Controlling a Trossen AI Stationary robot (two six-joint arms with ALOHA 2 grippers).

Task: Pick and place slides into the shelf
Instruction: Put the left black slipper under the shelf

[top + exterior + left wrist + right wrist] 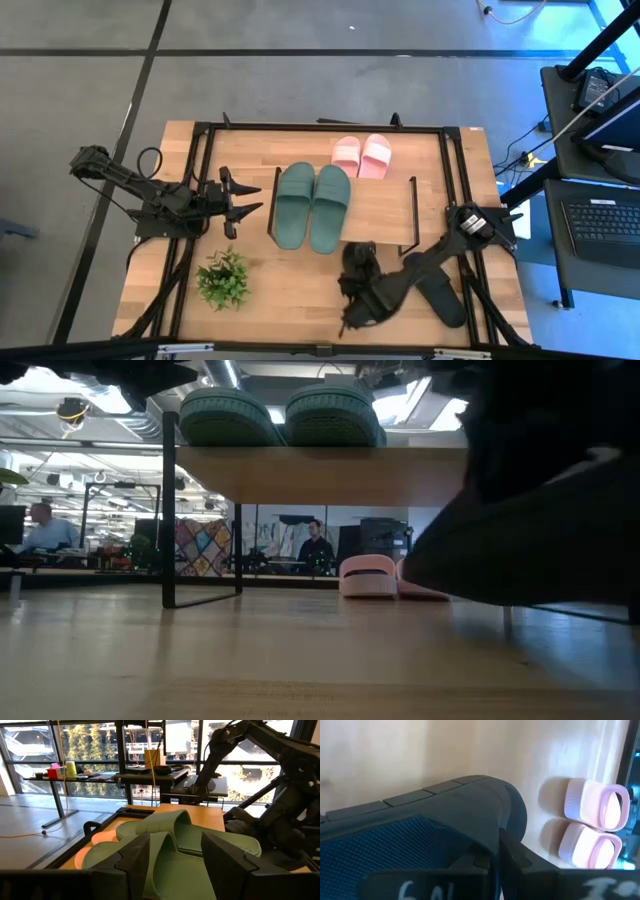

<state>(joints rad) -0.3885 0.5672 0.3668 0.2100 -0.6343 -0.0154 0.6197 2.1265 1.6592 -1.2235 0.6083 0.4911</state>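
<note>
Fingers of the left arm (243, 197) stand apart beside the green slides (311, 205), which lie on the shelf (390, 200). Pink slides (360, 155) sit behind it on the desk (290, 285). At right, fingers (357, 283) appear clamped on a black slide (420, 820); tilted, it could strike the shelf board or slip loose.

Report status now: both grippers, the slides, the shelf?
Left gripper open, beside shelf. Right gripper shut on black slide. Green slides on top, pink slides behind.

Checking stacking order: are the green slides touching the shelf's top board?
Touching. The low view shows the green slides resting soles down on the shelf board.
</note>
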